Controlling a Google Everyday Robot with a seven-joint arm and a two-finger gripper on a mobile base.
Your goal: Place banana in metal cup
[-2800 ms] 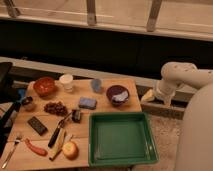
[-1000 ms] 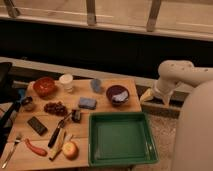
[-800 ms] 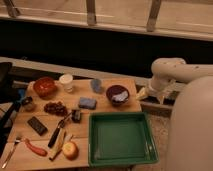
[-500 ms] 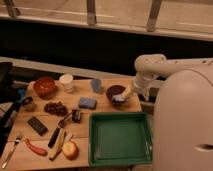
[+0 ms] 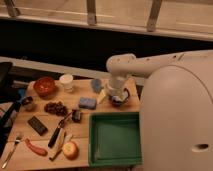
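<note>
You're at the approach step: the gripper (image 5: 118, 94) hangs over the worktop (image 5: 42, 162) at its far right, jaws wide and empty. The banana (image 5: 60, 145) lies near-left beside the knife (image 5: 55, 136). The metal cup (image 5: 28, 103), probably, sits far-left. Next, reach for the banana.

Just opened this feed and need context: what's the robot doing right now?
The robot's one arm reaches in from the right. Its gripper hangs open over the dark bowl at the back right of the wooden table and holds nothing. The banana lies untouched near the front left, beside the black-handled knife. The metal cup stands at the left edge, well away from the gripper. The banana has not been picked up yet.
</note>
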